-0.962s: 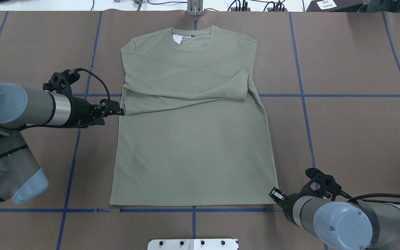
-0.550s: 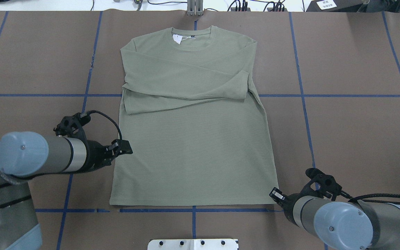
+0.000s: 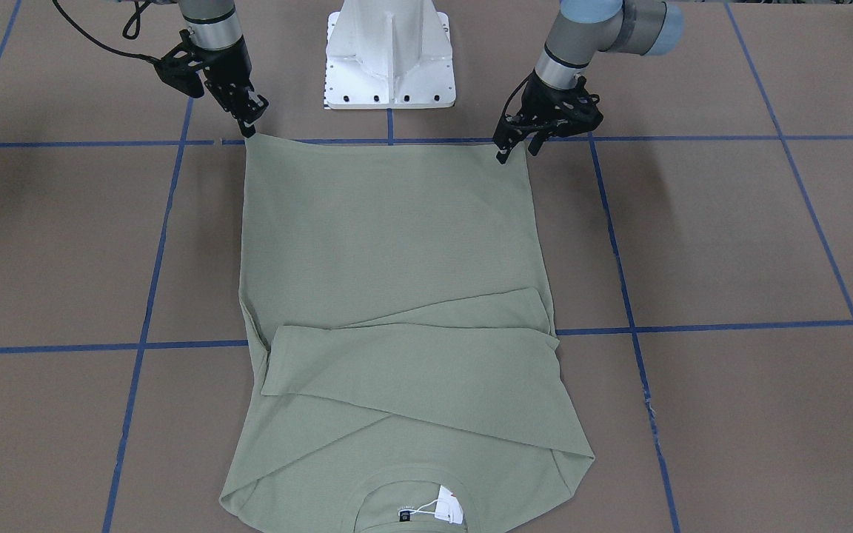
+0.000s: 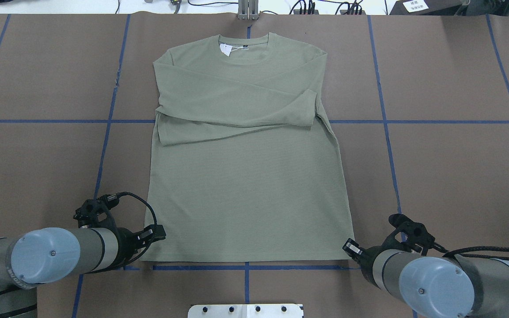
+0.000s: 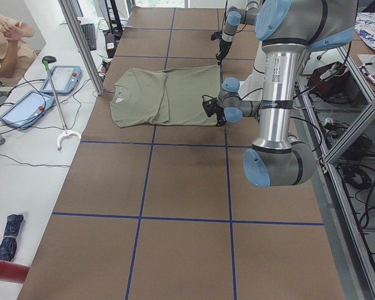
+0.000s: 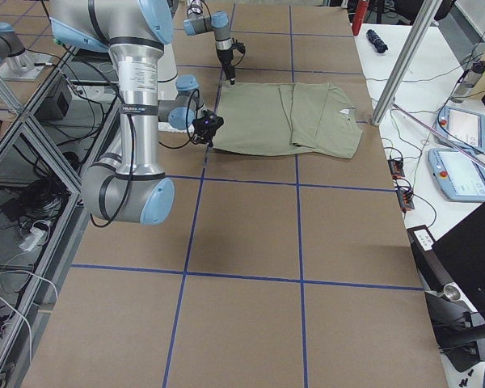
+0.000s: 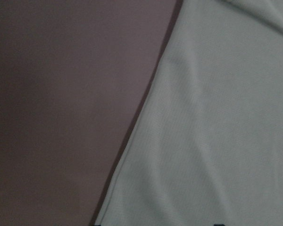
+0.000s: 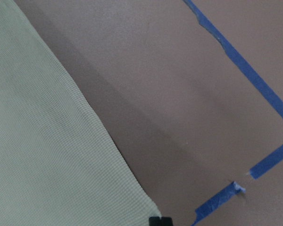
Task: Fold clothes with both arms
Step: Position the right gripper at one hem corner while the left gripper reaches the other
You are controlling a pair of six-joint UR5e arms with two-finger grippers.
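The sage-green long-sleeved shirt (image 4: 245, 176) lies flat on the brown table, neck at the far side, both sleeves folded across its chest. Its white hang tag (image 3: 447, 507) sits at the collar. My left gripper (image 4: 159, 233) hovers open at the hem's left corner, its fingers spread over the fabric edge (image 7: 132, 141). In the front-facing view this left gripper (image 3: 515, 152) is on the right. My right gripper (image 4: 348, 247) is at the hem's right corner, and its jaws look shut on that corner. In the right wrist view a black fingertip (image 8: 160, 221) meets the shirt (image 8: 47, 141).
The white base mount (image 3: 389, 59) stands just behind the hem, between the two arms. Blue tape lines (image 4: 382, 121) cross the brown table cover. A person (image 5: 3, 37) sits beside tablets (image 5: 62, 78) on a side bench past the shirt's neck end.
My left arm has swept from the folded sleeve's cuff down the shirt's left edge to the hem corner. The right arm and the shirt have not moved.
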